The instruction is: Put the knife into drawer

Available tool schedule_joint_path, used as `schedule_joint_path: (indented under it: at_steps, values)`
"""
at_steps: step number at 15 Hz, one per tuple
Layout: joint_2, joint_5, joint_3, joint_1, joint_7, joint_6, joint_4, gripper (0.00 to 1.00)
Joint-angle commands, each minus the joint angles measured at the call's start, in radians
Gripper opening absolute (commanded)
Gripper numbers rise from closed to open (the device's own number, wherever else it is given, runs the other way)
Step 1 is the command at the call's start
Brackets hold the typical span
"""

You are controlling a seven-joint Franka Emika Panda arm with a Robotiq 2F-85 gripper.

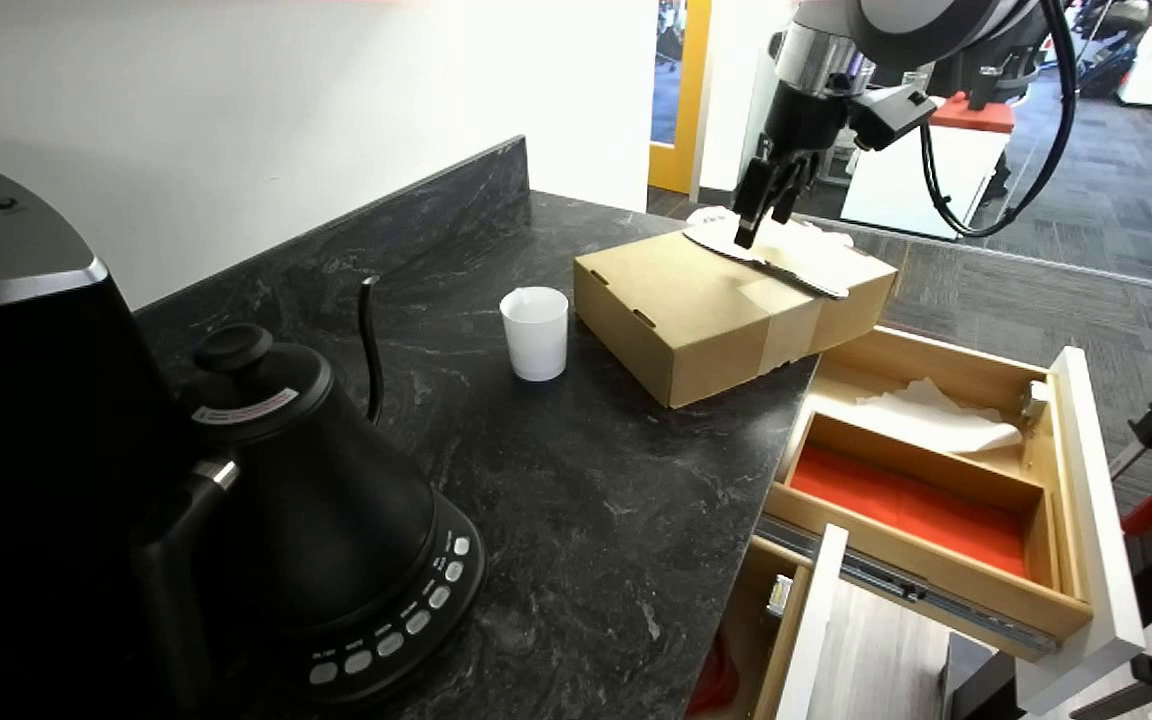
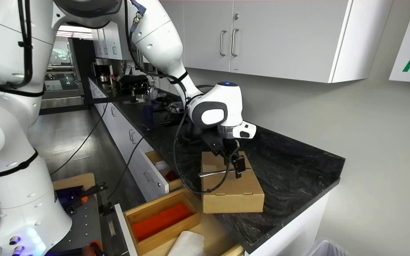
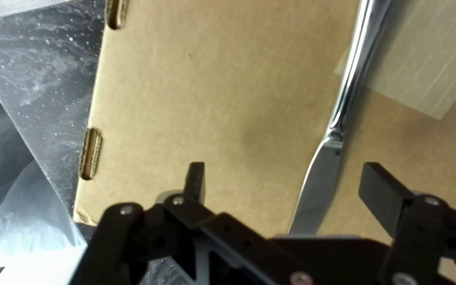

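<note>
Knife (image 3: 344,99) silver, claw (image 3: 283,182) black — box (image 1: 681,300) brown, countertop (image 1: 586,520) black, pale-veined — drawer (image 1: 936,570) tan, partly red-orange.

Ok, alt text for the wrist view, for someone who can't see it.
A silver table knife lies on a cardboard box, its blade seen between the open jaws of a black gripper. Dark marbled countertop shows at left.

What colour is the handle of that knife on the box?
The knife handle is silver, clearest in the wrist view.
</note>
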Motion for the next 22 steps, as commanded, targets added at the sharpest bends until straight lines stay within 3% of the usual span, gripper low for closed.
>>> schedule_joint_path:
  at_steps: [1,7,12,13,16,17,22]
  values:
    - [-0.032,-0.013,0.028,-0.010,-0.012,-0.052,-0.017,1.00]
    - [-0.080,-0.024,0.048,0.008,-0.003,-0.087,-0.084,1.00]
    - [-0.162,-0.024,0.040,0.014,0.012,-0.102,-0.209,1.00]
    - [-0.128,-0.027,0.036,0.011,0.012,-0.120,-0.164,1.00]
    - [-0.171,-0.030,0.034,0.013,0.013,-0.123,-0.211,1.00]
    - [-0.119,-0.024,0.041,0.003,-0.015,-0.138,-0.142,1.00]
    - [-0.147,-0.013,0.051,-0.002,-0.044,-0.117,-0.176,1.00]
